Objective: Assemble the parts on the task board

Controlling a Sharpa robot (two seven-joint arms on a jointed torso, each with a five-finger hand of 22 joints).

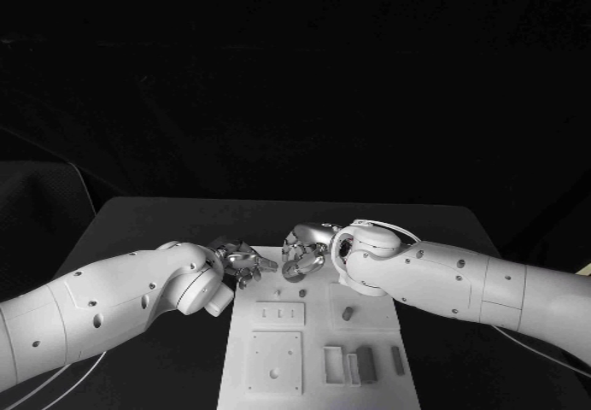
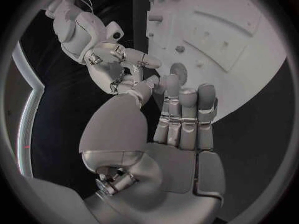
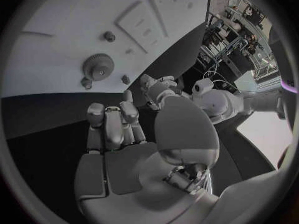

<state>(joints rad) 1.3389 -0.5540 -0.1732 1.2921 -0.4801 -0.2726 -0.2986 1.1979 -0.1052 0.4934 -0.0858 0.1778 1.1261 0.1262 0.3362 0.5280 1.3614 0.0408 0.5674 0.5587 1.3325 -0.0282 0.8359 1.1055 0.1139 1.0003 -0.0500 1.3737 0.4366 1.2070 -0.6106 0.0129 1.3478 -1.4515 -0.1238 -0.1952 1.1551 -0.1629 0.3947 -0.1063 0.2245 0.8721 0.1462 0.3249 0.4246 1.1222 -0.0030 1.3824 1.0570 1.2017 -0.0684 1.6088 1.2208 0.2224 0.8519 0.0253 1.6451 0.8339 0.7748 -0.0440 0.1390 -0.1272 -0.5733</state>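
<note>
Nearest, grey parts (image 1: 365, 360) lie along the board's (image 1: 315, 389) near edge, a small peg (image 1: 348, 313) further up. Beyond, both hands hover over its far end by the gear (image 3: 98, 66): left hand (image 1: 247, 263) and right hand (image 1: 303, 253), fingers curled, apart, holding nothing.

the white rectangular task board (image 1: 370, 320) lies in the middle of the black table (image 1: 148, 218), with both silver hands over its far end, the left hand (image 1: 242, 260) beside the right hand (image 1: 304, 254).
</note>
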